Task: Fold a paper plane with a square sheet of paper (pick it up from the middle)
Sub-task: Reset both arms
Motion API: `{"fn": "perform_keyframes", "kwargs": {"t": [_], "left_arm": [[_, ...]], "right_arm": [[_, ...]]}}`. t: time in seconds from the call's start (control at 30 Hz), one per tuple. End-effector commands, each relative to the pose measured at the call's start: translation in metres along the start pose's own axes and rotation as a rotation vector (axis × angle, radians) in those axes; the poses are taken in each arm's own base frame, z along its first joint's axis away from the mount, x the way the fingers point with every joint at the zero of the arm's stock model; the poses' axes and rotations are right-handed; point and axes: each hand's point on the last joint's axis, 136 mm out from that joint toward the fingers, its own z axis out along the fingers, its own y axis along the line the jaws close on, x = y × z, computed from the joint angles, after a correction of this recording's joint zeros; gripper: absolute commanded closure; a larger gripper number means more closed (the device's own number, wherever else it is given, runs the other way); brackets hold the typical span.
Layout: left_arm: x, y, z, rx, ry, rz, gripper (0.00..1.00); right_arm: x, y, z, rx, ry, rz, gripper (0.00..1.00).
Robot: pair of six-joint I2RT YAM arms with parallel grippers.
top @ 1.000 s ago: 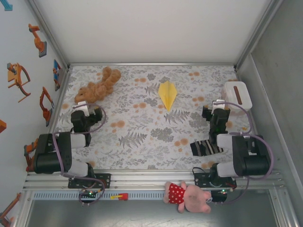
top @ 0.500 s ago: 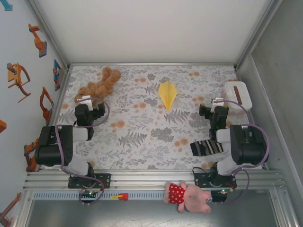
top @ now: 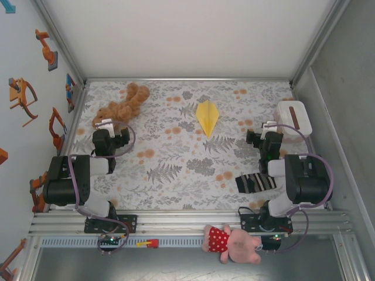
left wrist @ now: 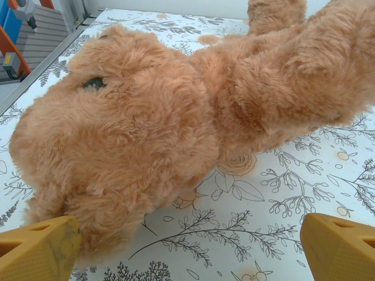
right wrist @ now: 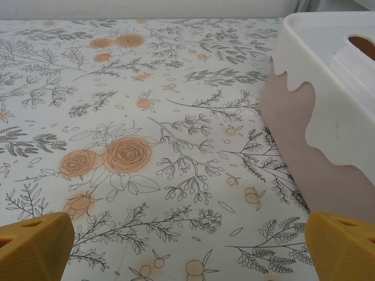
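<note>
Floral-print cloth (top: 176, 170) covers the whole table I'm working over. Nearest me, at the metal rail (top: 176, 224) by the right arm's base, lies a pink soft toy (top: 234, 244) in a red spotted dress. A little farther in, a striped sock (top: 255, 182) lies on the cloth just beside the right arm. Both arms sit folded at their own sides. I see the left gripper (top: 109, 126) with its jaws spread wide and nothing clamped. From its wrist camera, one yellow fingertip (left wrist: 38, 249) sits right against the fur of the brown teddy (top: 121, 106), which sprawls just beyond it. The right gripper (top: 269, 127) is likewise spread wide and empty, over bare cloth, with the white box (top: 293, 117) just to its right. The paper plane (top: 207, 117) lies folded on the cloth toward the far middle, well apart from both grippers, its narrow tip toward me. Beyond it stands the plain white back wall (top: 187, 35).
</note>
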Motion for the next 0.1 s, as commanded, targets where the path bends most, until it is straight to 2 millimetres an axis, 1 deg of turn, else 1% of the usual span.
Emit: {"fn": "perform_keyframes", "kwargs": {"t": [0.0, 0.07], "left_arm": [[-0.0028, 0.0006, 0.0021, -0.002, 0.002, 0.015, 0.04], [-0.0032, 0.0007, 0.0017, -0.002, -0.002, 0.016, 0.04]], "right_arm": [[-0.0104, -0.0019, 0.0025, -0.001, -0.023, 0.014, 0.0], [-0.0098, -0.0011, 0.0015, -0.006, -0.024, 0.012, 0.0]]}}
